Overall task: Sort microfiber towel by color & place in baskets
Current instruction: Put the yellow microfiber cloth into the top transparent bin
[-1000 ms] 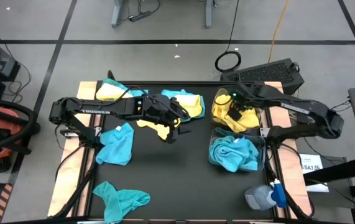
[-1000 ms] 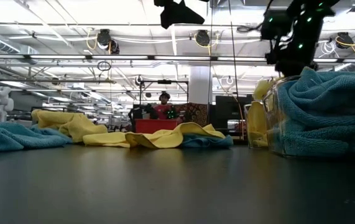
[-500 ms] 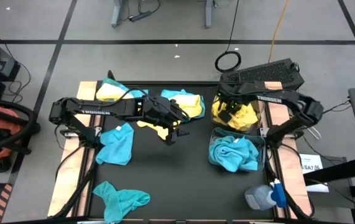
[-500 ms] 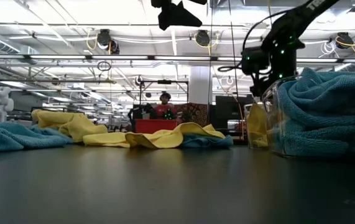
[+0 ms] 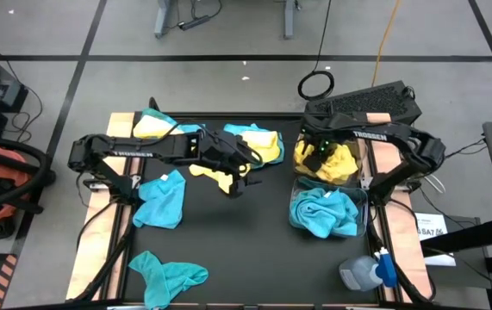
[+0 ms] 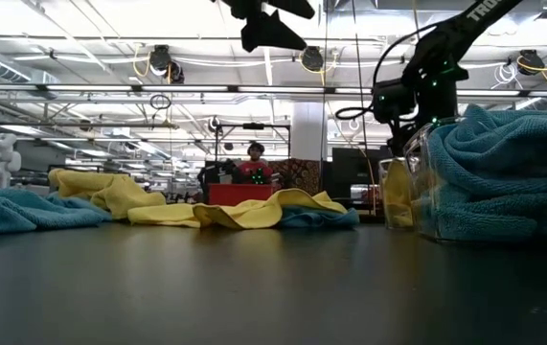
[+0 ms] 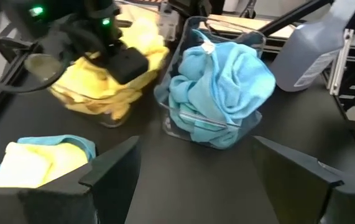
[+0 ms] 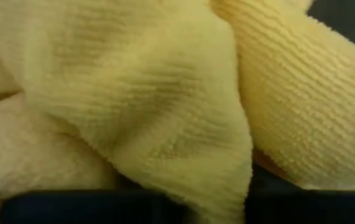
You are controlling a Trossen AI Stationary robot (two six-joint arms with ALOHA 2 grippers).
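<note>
**Table stock: cloths, bins and arms**

1. Far basket (image 5: 300,169), clear plastic, on the right side of the black table (image 5: 254,232). We record it as holding a heap of yellow cloths (image 5: 340,164).
2. Near basket (image 5: 364,226), clear plastic, just beside the first and closer to the front edge. We find it stuffed with teal cloths (image 5: 323,213); the left wrist view shows the same teal bundle (image 7: 221,87) bulging above the rim.
3. Right gripper (image 5: 317,151), lowered over the far basket, among the yellow cloths. Its wrist camera is filled with yellow cloth (image 8: 133,93) pressed close; its fingers are slightly apart, but we cannot tell whether they grip anything.
4. Left gripper (image 5: 244,182), hanging above mid-table, just beside a loose yellow cloth (image 5: 214,176). We note its fingers (image 7: 112,168) spread wide with nothing between them.
5. Unsorted cloths on the table: a yellow-and-teal pair at the far edge (image 5: 258,143); another yellow-and-teal cluster at the far left corner (image 5: 155,126); a teal cloth at mid-left (image 5: 161,200); a teal cloth near the front left (image 5: 168,275).
6. Sundries: a grey spray bottle with blue cap (image 5: 364,271) lying at the front right corner; a black box (image 5: 370,102) beyond the table's far right corner.
7. In the low view we see a person (image 6: 254,163) far off in the room behind.
</note>
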